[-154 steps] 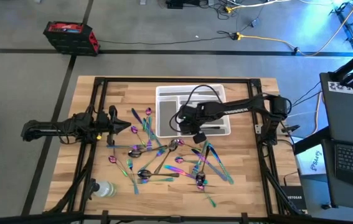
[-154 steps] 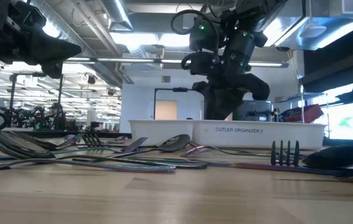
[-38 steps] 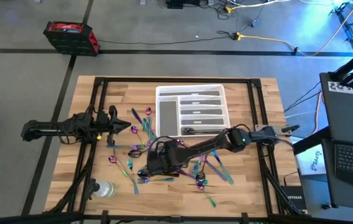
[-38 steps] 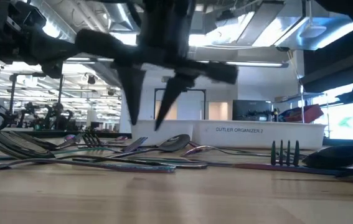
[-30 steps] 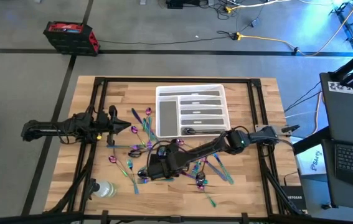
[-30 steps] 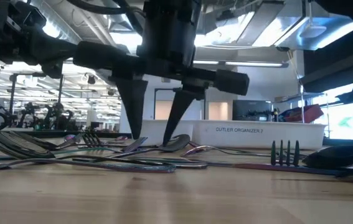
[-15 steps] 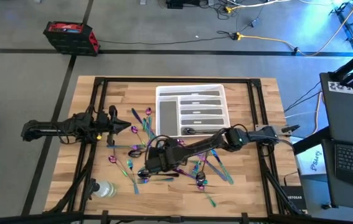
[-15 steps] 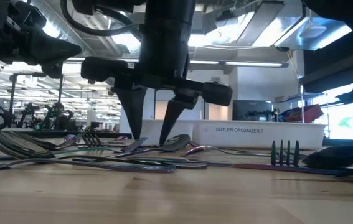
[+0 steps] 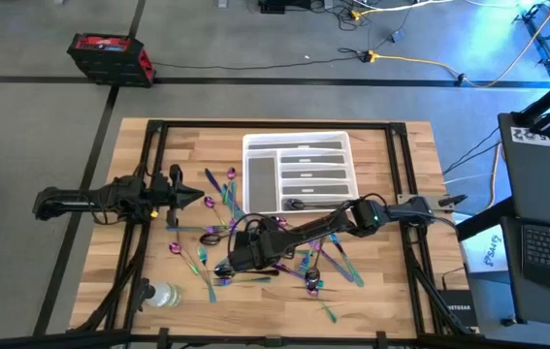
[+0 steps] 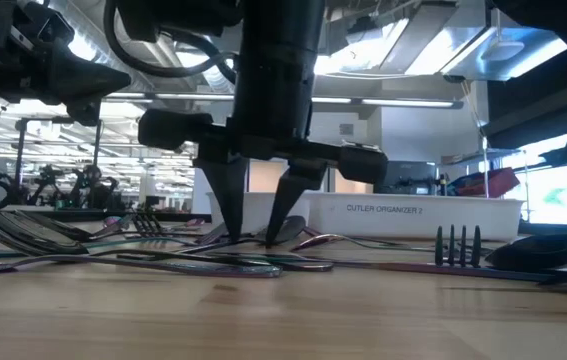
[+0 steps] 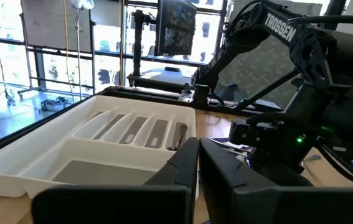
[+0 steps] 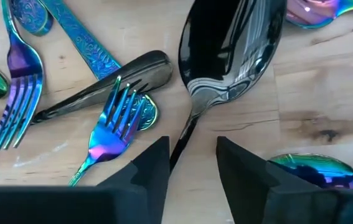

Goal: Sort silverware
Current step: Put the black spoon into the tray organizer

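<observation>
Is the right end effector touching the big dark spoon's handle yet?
Cannot tell. In the right wrist view the right end effector straddles the dark spoon at its handle, but contact is not plain.

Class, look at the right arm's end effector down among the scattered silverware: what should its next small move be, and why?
Probably close fully. The right end effector is down at the table with its fingers either side of the dark spoon's slim handle, a gap showing on each side, so nothing is gripped yet. Lift only after that.
</observation>
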You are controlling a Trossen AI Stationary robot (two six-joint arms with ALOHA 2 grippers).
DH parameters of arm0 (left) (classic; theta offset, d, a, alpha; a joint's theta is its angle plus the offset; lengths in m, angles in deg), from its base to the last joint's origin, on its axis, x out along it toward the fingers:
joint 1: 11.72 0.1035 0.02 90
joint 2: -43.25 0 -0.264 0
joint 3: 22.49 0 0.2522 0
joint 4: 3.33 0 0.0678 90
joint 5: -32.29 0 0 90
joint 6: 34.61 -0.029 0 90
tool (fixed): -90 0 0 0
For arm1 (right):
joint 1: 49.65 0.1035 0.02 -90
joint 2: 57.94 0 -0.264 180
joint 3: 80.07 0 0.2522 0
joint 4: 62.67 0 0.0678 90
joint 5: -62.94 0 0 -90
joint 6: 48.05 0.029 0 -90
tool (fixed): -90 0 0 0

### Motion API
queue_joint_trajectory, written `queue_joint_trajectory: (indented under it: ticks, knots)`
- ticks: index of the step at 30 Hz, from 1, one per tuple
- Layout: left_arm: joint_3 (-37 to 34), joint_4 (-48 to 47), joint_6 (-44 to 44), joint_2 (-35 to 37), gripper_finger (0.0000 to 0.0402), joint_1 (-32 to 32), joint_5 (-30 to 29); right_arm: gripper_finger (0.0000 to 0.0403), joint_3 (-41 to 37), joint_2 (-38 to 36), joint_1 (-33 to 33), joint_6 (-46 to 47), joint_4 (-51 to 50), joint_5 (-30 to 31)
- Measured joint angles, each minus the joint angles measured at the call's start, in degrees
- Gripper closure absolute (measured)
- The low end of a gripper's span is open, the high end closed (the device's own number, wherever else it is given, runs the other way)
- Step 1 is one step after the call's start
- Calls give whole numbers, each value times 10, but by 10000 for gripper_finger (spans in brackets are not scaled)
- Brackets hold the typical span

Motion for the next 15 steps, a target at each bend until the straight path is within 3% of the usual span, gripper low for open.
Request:
queue_joint_trajectory:
  ticks: [15]
  knots:
    - [0,0,0,0,402,0,0,387,1,0,0,-5,-7,-8]
